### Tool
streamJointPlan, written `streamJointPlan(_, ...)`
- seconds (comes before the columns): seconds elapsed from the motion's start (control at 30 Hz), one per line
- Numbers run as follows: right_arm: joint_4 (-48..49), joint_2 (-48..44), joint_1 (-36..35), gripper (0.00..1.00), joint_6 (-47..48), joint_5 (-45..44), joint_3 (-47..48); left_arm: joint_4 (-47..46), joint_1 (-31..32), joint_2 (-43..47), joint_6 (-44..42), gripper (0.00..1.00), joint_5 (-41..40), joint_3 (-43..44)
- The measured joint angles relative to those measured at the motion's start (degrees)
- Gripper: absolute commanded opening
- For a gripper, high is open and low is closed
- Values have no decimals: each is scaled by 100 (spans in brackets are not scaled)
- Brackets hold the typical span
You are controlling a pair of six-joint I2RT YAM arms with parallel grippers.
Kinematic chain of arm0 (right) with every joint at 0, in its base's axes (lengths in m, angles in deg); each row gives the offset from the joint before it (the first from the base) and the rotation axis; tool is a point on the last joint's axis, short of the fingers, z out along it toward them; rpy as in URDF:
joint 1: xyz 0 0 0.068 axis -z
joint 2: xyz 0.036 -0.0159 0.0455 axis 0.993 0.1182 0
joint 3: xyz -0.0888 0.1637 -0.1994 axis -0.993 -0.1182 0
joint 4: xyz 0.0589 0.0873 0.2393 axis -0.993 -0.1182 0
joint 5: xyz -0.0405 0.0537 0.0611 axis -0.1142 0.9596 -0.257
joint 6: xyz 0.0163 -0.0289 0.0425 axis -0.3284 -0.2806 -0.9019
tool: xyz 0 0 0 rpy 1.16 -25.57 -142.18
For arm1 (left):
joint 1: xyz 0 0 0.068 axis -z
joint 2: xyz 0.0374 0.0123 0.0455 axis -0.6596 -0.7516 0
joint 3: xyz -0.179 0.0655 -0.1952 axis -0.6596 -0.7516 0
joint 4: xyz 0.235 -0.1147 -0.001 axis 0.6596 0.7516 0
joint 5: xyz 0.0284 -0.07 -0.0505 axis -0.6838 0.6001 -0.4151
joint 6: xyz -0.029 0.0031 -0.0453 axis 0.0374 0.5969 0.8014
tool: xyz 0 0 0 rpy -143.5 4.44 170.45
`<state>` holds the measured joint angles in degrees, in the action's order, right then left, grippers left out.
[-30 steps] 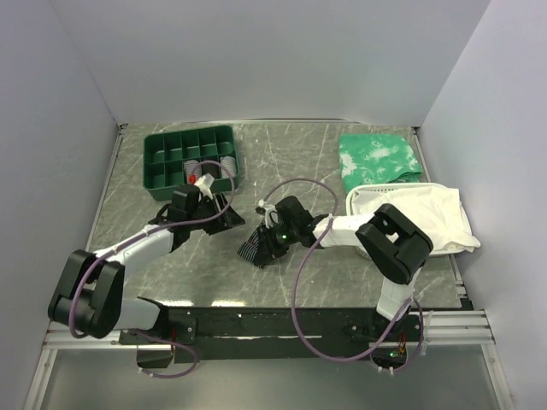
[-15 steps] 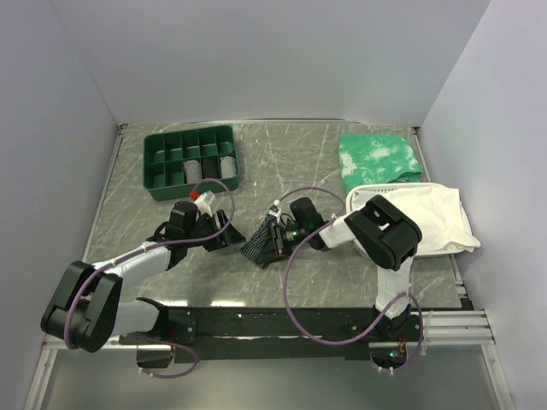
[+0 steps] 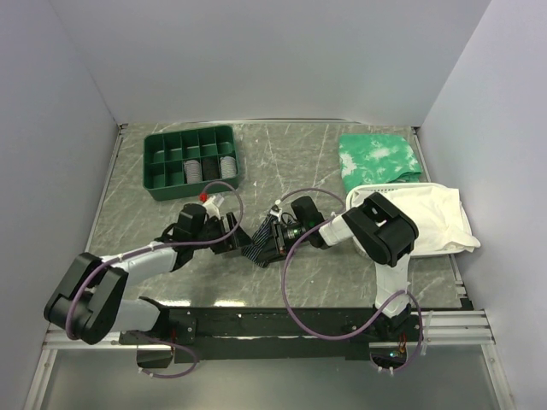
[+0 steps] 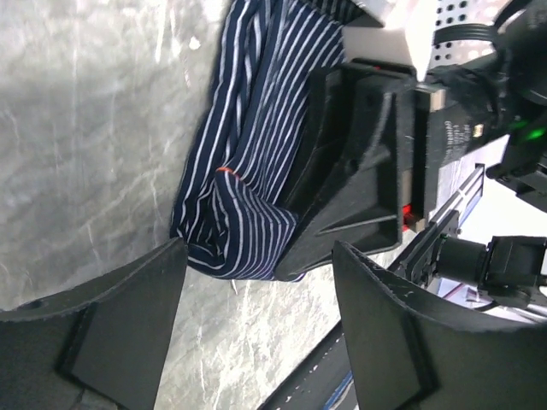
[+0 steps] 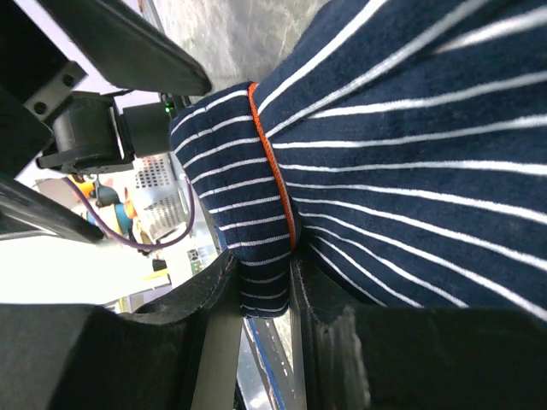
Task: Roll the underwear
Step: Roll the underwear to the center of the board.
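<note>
Underwear (image 3: 259, 245) lies bunched on the bench (image 3: 291, 162), mid-front, between the two arms. Right gripper (image 5: 265, 299): fingers clenched on a fold of the striped fabric beside its orange seam — probably pinning that end as an anchor for the roll. Left gripper (image 4: 256, 273): fingers spread wide and empty, framing the cloth's near corner without touching it — judged poised to take the free edge.
</note>
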<state>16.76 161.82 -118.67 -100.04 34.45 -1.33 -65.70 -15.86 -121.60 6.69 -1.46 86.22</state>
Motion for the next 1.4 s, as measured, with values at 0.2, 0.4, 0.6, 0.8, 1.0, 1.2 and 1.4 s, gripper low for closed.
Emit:
streamJointPlan(0.2,-111,0,0,17,33,4,55,59,35,-221,216,79,-173,-9)
streamJointPlan(0.4,-177,0,0,17,92,4,72,118,70,-608,455,74,-291,127)
streamJointPlan(0.6,-175,0,0,17,98,4,72,72,212,-957,616,48,-435,328)
streamJointPlan(0.8,-175,-2,0,19,101,4,72,101,286,-1176,730,33,-555,426)
streamJointPlan(1.0,-181,-20,0,39,120,-2,72,321,348,-1255,719,22,-584,627)
streamJointPlan(1.2,-658,-592,0,55,472,-376,0,730,435,-1414,647,17,-643,986)
streamJointPlan(1.4,-1670,-1884,-68,64,1209,-1510,-85,953,468,-1471,557,17,-651,1134)
